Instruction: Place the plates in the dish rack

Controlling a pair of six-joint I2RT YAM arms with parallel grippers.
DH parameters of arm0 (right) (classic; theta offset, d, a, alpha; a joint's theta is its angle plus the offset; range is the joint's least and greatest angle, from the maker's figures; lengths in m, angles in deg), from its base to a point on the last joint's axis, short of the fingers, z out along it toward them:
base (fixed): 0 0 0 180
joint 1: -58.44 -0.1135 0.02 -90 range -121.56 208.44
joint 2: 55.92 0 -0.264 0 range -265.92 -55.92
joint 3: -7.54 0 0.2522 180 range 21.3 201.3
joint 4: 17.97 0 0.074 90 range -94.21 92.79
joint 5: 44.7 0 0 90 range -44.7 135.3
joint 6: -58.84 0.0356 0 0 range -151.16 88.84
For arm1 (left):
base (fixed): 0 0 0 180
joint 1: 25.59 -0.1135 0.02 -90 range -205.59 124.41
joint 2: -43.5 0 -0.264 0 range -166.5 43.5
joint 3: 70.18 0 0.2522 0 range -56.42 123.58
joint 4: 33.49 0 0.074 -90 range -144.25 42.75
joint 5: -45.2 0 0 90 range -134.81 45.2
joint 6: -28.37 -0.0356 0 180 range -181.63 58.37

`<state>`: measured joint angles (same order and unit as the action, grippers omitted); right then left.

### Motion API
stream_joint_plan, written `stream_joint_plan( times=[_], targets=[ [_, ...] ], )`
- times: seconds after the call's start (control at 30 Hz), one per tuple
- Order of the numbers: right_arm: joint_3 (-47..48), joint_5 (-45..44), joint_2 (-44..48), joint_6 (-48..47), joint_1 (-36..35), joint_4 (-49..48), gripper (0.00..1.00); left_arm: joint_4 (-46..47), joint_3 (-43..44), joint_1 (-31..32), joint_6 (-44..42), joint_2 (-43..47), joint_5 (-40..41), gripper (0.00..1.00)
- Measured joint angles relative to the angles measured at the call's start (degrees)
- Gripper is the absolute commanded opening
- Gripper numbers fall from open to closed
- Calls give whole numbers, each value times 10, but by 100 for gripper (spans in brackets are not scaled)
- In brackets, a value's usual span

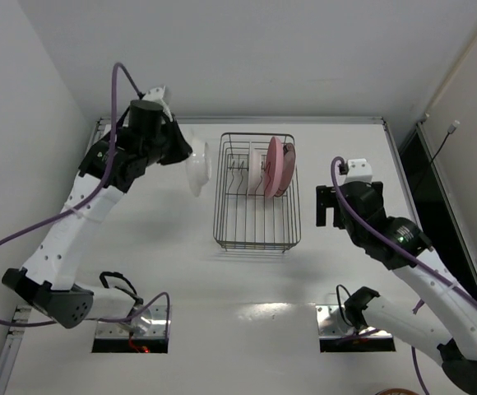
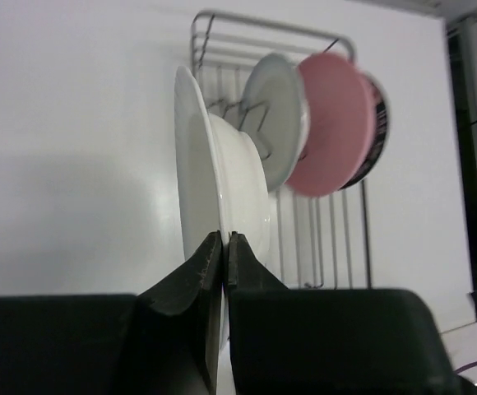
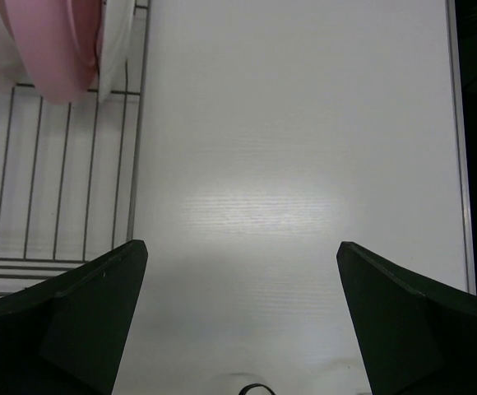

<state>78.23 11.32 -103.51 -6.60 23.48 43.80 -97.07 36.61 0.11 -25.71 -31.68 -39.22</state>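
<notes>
My left gripper (image 1: 192,156) is shut on the rim of a plain whitish plate (image 1: 199,169), holding it on edge just left of the dish rack (image 1: 255,222). In the left wrist view the fingertips (image 2: 214,247) pinch the lower rim of that plate (image 2: 222,177). Three plates stand upright in the rack: a whitish one (image 2: 276,115), a pink one (image 2: 335,123) and a dark-rimmed patterned one (image 2: 379,123). My right gripper (image 1: 329,206) hovers open and holds nothing just right of the rack. The right wrist view shows its fingers (image 3: 90,304) wide apart over bare table, with the pink plate (image 3: 45,45) at top left.
The rack's near half (image 1: 255,226) holds nothing but wire, and its wires (image 3: 66,181) run along the left of the right wrist view. A raised table edge (image 1: 403,164) and a dark gap lie to the right. Walls close in on the left and back.
</notes>
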Motion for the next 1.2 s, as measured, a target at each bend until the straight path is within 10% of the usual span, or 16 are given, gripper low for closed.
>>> stream_joint_plan(
  times=[0.6,1.2],
  targets=[
    [-87,-40,27,41,7,-26,100,111,110,1,-53,-273,-118,0],
    [-87,-44,33,42,7,-30,100,136,188,1,-40,-312,-129,0]
  ],
)
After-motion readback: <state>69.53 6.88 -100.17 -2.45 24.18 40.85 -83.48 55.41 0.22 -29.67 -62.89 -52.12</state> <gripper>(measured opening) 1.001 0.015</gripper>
